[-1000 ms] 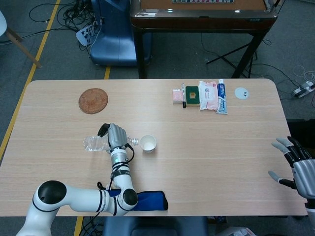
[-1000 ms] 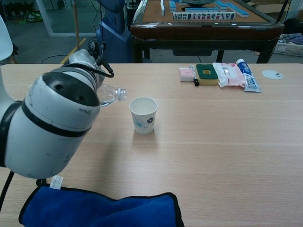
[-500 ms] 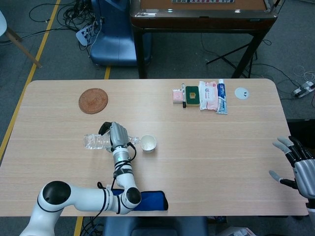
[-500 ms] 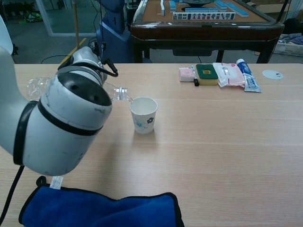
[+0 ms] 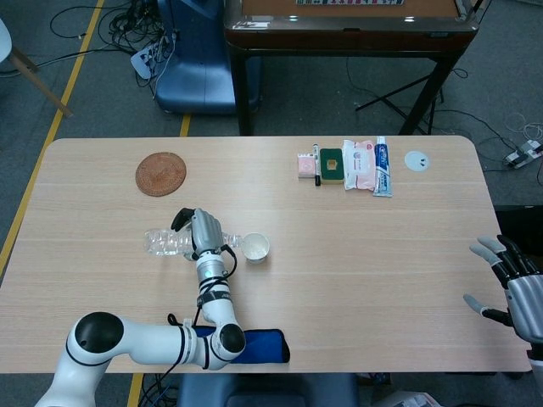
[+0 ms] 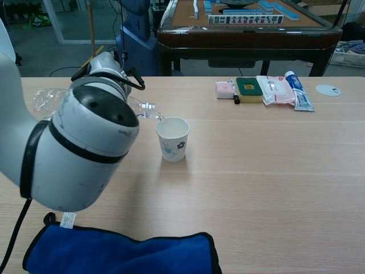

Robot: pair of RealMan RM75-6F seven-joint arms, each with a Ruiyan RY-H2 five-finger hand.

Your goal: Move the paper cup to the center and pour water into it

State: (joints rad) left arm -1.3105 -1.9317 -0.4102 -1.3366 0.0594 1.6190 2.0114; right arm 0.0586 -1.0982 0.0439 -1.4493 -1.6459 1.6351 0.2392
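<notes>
A white paper cup [image 5: 255,247] [image 6: 173,138] with a blue flower print stands upright near the table's middle-left. My left hand [image 5: 202,231] [image 6: 107,69] grips a clear plastic water bottle [image 5: 166,242] [image 6: 47,99] tipped on its side. The bottle's open neck [image 6: 149,111] [image 5: 232,242] rests right at the cup's left rim. In the chest view my left arm hides most of the bottle. My right hand [image 5: 512,286] hovers open off the table's right edge, fingers spread, holding nothing.
A blue cloth [image 6: 120,251] [image 5: 254,347] lies at the near edge. A round brown coaster [image 5: 160,173] sits far left. Along the far side lie a sponge [image 5: 332,164], wipes pack [image 5: 360,164], tube [image 5: 383,167] and a white disc [image 5: 417,160].
The left hand has raised and tilted the bottle further, bringing its neck rightward from short of the cup to the cup's rim. The cup and right hand stayed put.
</notes>
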